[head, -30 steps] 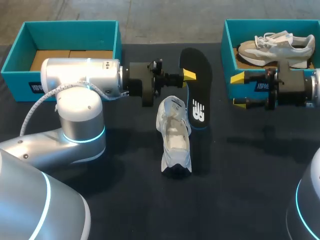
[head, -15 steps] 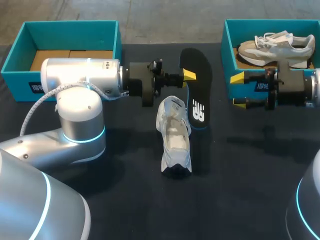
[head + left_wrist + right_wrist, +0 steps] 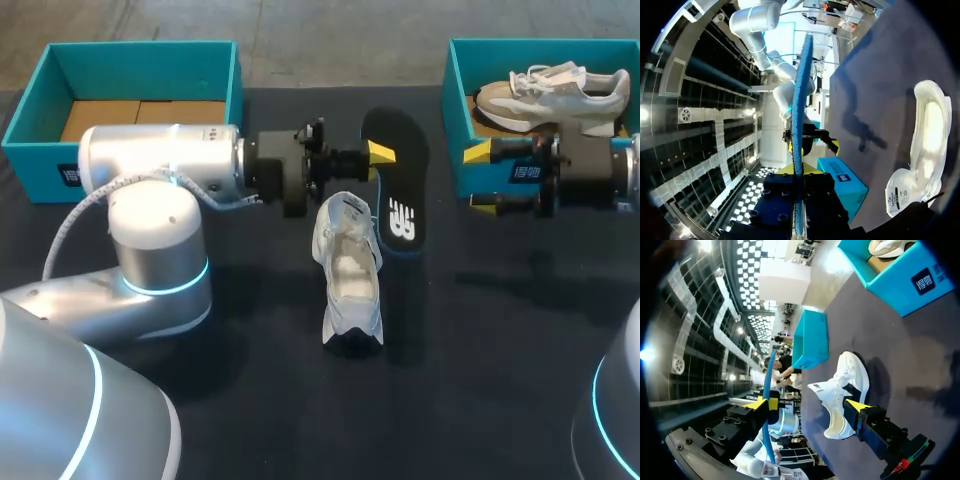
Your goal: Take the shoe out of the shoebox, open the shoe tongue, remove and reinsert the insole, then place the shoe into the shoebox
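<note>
left shoebox (image 3: pixel 130 58) sits at the far left of the table (image 3: pixel 480 330), teal, open, only cardboard showing inside. my left arm (image 3: pixel 160 170) comes in from the left just in front of it and stretches toward the middle. left gripper (image 3: pixel 380 154) is clamped on the insole (image 3: pixel 402 195), both fingers pinching its edge near the far end. the insole is black with a blue rim; in the left wrist view it runs edge-on straight out between my fingers. the white shoe (image 3: pixel 350 268) lies on the table just beside the insole, on its left, opening up and tongue pulled back, outside both boxes. right shoebox (image 3: pixel 458 110) is at the far right, teal, with a beige shoe (image 3: pixel 550 92) inside. right gripper (image 3: pixel 480 178) hangs in front of that box's near wall, fingers spread apart, nothing between them, well apart from the white shoe.
</note>
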`<state>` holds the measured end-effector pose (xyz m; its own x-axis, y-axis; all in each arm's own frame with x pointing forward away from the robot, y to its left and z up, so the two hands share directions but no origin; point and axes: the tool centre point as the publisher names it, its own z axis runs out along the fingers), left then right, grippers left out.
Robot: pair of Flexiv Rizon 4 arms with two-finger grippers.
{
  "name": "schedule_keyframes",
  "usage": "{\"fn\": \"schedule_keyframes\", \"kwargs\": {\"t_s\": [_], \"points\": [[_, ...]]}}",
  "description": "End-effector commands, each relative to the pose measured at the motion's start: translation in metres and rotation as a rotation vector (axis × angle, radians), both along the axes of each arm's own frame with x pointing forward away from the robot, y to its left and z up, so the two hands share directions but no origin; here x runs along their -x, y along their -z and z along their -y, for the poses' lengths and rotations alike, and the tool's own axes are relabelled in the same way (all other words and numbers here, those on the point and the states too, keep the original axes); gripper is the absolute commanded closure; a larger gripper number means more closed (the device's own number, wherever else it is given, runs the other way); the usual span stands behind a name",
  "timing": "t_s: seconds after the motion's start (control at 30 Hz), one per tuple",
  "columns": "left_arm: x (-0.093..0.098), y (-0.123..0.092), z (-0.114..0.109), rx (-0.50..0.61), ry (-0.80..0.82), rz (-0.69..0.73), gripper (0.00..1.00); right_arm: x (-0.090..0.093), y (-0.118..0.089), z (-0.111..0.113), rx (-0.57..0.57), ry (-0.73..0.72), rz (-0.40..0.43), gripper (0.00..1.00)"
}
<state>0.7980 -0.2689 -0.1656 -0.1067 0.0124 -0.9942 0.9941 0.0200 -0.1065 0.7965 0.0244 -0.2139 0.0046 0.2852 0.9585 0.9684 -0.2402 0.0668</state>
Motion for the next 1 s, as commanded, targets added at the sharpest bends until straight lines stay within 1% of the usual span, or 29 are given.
{"fn": "schedule_keyframes", "kwargs": {"t_s": [0.03, 0.07, 0.13, 0.17, 0.2, 0.27, 0.43, 0.53, 0.67, 0.87, 0.9, 0.93, 1.0], "points": [[0.019, -0.002, -0.015, 0.011, -0.001, -0.136, 1.00, 0.015, -0.011, 0.003, 0.053, 0.040, -0.033, 0.00], [0.021, -0.002, -0.017, 0.011, 0.000, -0.136, 1.00, 0.017, -0.011, 0.003, 0.054, 0.048, -0.039, 0.00], [0.028, -0.002, -0.024, 0.031, 0.003, -0.204, 1.00, 0.024, -0.011, 0.004, 0.070, 0.068, -0.064, 0.00], [0.031, -0.002, -0.026, 0.034, 0.007, -0.203, 1.00, 0.026, -0.010, 0.004, 0.079, 0.077, -0.075, 0.00], [0.035, -0.001, -0.029, 0.035, 0.009, -0.239, 1.00, 0.030, -0.010, 0.004, 0.089, 0.084, -0.089, 0.00], [0.041, -0.001, -0.033, 0.049, 0.011, -0.257, 1.00, 0.035, -0.008, 0.003, 0.119, 0.103, -0.123, 0.00], [0.057, -0.005, -0.050, 0.078, -0.003, -0.341, 1.00, 0.056, 0.000, 0.002, 0.187, 0.154, -0.210, 0.00], [0.066, -0.006, -0.059, 0.096, -0.006, -0.398, 1.00, 0.066, 0.004, 0.000, 0.188, 0.186, -0.249, 0.00], [0.079, -0.007, -0.069, 0.101, 0.001, -0.470, 1.00, 0.076, 0.006, -0.002, 0.195, 0.216, -0.276, 0.00], [0.095, -0.009, -0.080, 0.131, 0.019, -0.504, 1.00, 0.097, 0.008, -0.009, 0.178, 0.261, -0.300, 0.00], [0.095, -0.009, -0.080, 0.131, 0.019, -0.504, 1.00, 0.097, 0.008, -0.009, 0.178, 0.261, -0.300, 0.00], [0.097, -0.009, -0.082, 0.151, 0.032, -0.516, 1.00, 0.102, 0.009, -0.011, 0.170, 0.268, -0.279, 0.00], [0.098, -0.009, -0.083, 0.155, 0.033, -0.518, 1.00, 0.102, 0.009, -0.011, 0.170, 0.268, -0.279, 0.00]]}}
